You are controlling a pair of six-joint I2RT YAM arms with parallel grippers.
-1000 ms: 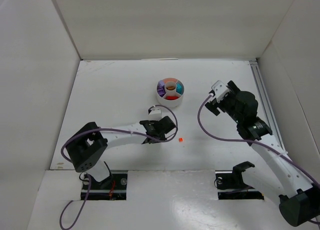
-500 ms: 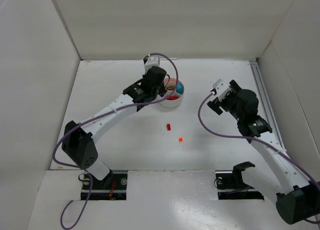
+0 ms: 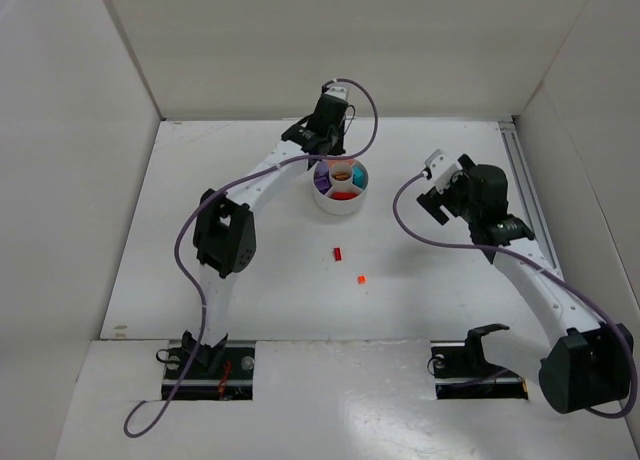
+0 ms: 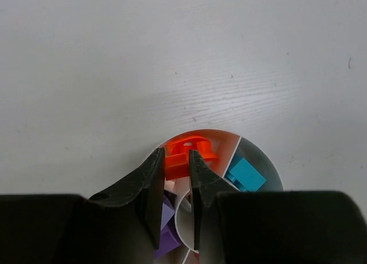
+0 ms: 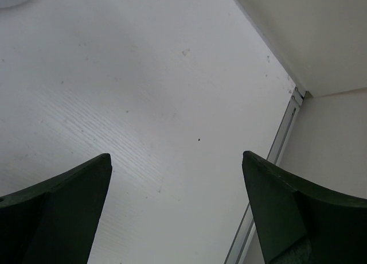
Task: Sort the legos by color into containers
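Note:
The round white dish [image 3: 338, 199] stands at the back middle of the table. My left gripper [image 3: 331, 138] reaches over its far side. In the left wrist view, my left gripper [image 4: 176, 155] is shut on a small orange brick [image 4: 176, 165] above the orange section of the dish [image 4: 267, 160], where another orange piece [image 4: 199, 145] lies. A teal brick [image 4: 245, 174] and purple bricks [image 4: 167, 229] lie in neighbouring sections. A red brick [image 3: 338, 252] and a tiny orange piece [image 3: 361, 278] lie on the table. My right gripper [image 3: 437, 193] is open and empty.
White walls enclose the table on the left, back and right. A metal rail [image 5: 285, 139] runs along the right edge, close to my right gripper [image 5: 176, 160]. The right wrist view shows only bare table between its fingers.
My left arm has swung from the front middle of the table up to the dish, carrying the orange brick. The red brick now shows on the table. The right arm moved a little lower.

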